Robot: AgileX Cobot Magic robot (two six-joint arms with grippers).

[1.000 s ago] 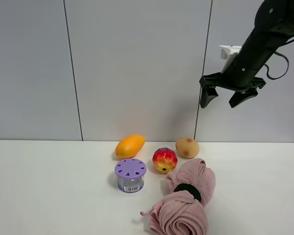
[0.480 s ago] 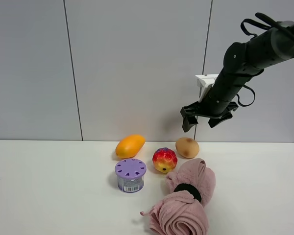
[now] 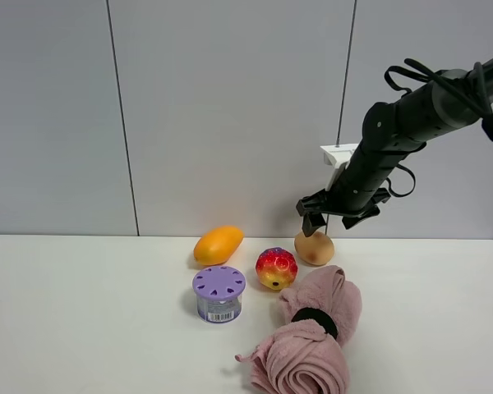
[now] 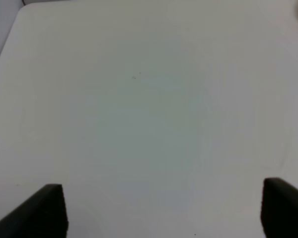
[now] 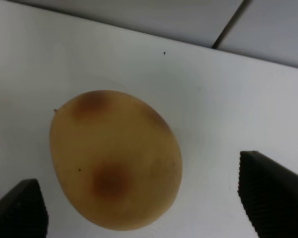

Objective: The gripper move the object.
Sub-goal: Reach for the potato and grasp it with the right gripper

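Observation:
The tan potato-like object with reddish-brown blotches lies on the white table near the back wall, right of a red-and-yellow bumpy ball. My right gripper, a black claw on a dark arm with a white bracket, hangs open just above the object, its jaws spread to either side. The right wrist view shows the object close, between the two fingertips. My left gripper is open over bare table and does not show in the exterior high view.
An orange mango lies left of the ball. A purple-lidded can stands in front of it. A rolled pink towel with a black band lies in front of the object. The grey panelled wall is close behind.
My right gripper has come down and to the left from high by the wall to just above the object, jaws still open. The objects have not moved.

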